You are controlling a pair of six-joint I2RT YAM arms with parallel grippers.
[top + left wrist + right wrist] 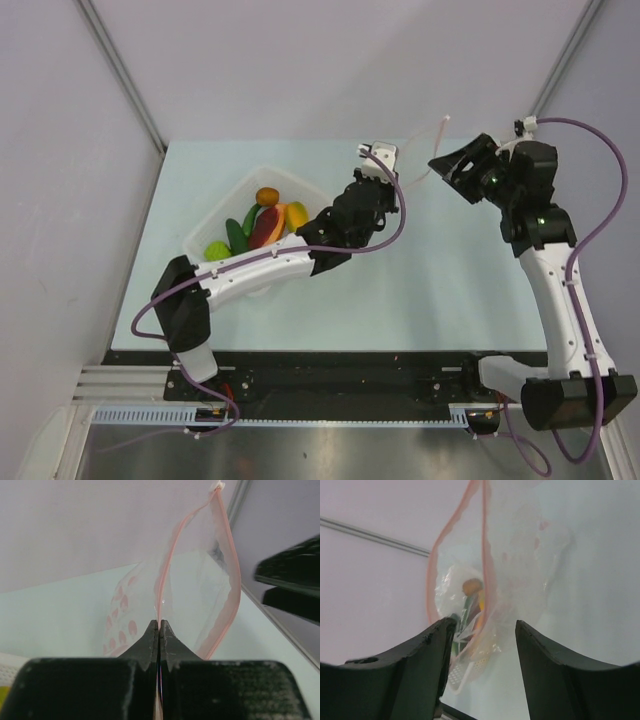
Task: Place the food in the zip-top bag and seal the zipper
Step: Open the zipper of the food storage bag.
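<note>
While the left gripper (159, 625) clamps one lip of the zipper (164, 575), the open right gripper (484, 624) faces the other, which it should pinch to spread the zip-top bag (200, 590).

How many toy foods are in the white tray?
At least 6 show, all in the white tray: orange ball at the far end, yellow piece beside it, dark red piece in the middle, two separate green pieces, lime-green ball nearest. Others may be hidden.

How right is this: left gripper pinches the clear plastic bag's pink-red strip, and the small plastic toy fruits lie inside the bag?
Wrong: the small plastic toy fruits lie in the white plastic tray, per the top view. The left gripper does pinch the strip.
</note>
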